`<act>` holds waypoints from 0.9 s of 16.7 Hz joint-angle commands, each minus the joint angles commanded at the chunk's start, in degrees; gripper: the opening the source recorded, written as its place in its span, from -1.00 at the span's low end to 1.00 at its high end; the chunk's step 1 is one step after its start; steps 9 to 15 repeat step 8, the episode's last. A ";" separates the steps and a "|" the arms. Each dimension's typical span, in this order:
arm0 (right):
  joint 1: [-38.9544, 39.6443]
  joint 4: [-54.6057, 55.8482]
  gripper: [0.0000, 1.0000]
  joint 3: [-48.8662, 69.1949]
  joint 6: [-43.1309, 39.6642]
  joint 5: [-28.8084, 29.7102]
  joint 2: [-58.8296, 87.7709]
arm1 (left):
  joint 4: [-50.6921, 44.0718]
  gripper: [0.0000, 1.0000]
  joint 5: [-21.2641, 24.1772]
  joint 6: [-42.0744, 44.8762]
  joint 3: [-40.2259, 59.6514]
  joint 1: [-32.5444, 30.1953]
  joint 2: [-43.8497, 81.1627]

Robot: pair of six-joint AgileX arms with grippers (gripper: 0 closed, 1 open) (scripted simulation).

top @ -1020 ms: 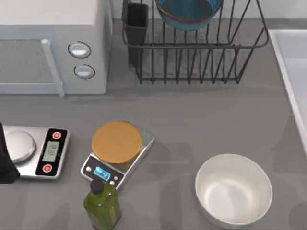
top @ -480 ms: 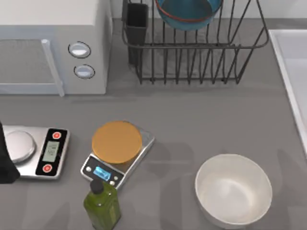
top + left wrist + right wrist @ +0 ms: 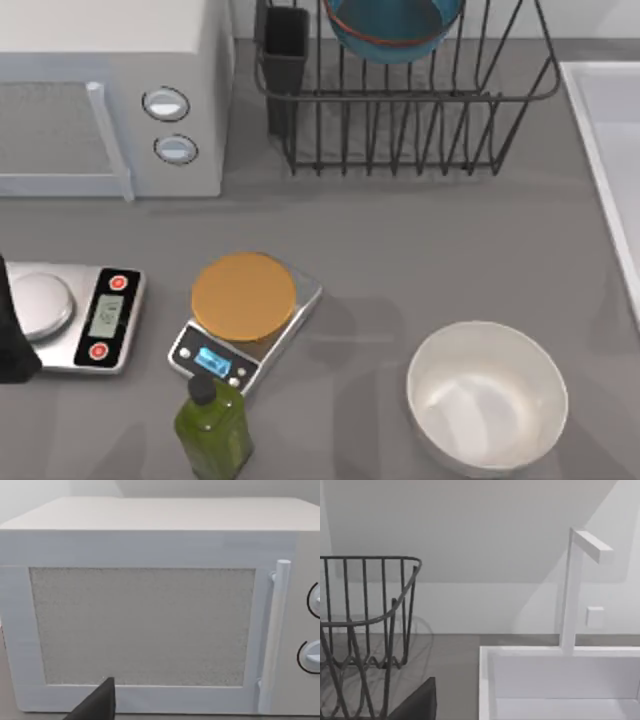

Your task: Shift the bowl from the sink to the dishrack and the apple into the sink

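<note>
The teal-blue bowl [image 3: 392, 30] with its orange-red rim rests inside the black wire dishrack [image 3: 400, 150] at the back of the table, by the dark cutlery cup [image 3: 285, 55]. At the table's right edge lies the pale sink [image 3: 595, 150]. In the right wrist view the sink's raised wall [image 3: 485, 690] stands under a white faucet [image 3: 572, 590], beside the dishrack's end [image 3: 390, 615]. A dark tip of my right gripper [image 3: 417, 705] hangs low in front of them. My left gripper [image 3: 97, 705] faces the microwave door. The left arm [image 3: 10, 330] sits at the table's left edge. The apple is out of view.
A white microwave [image 3: 110, 90] fills the back left. Two kitchen scales [image 3: 75, 315] [image 3: 290, 320] lie at the front left, one carrying an orange-brown disc [image 3: 245, 295]. A green bottle [image 3: 212, 430] and a large pale bowl [image 3: 487, 395] stand near the front edge.
No object has moved. A faint shadow on the table's right side, near the pale bowl, has faded.
</note>
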 joint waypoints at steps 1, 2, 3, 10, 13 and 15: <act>1.01 -3.24 1.00 -0.90 -0.05 0.94 -3.77 | 0.00 1.00 0.00 0.00 0.00 0.00 0.00; 1.90 -5.98 1.00 -1.68 -0.10 1.77 -6.98 | 0.00 1.00 0.00 0.00 0.00 0.00 0.00; 2.65 -8.21 1.00 -2.34 -0.14 2.48 -9.61 | 0.00 1.00 0.00 0.00 0.00 0.00 0.00; 3.96 -11.90 1.00 -3.47 -0.22 3.72 -13.94 | 0.00 1.00 0.00 0.00 0.00 0.00 0.00; 3.96 -11.90 1.00 -3.47 -0.22 3.72 -13.94 | 0.00 1.00 0.00 0.00 0.00 0.00 0.00; 3.96 -11.90 1.00 -3.47 -0.22 3.72 -13.94 | 0.00 1.00 0.00 0.00 0.00 0.00 0.00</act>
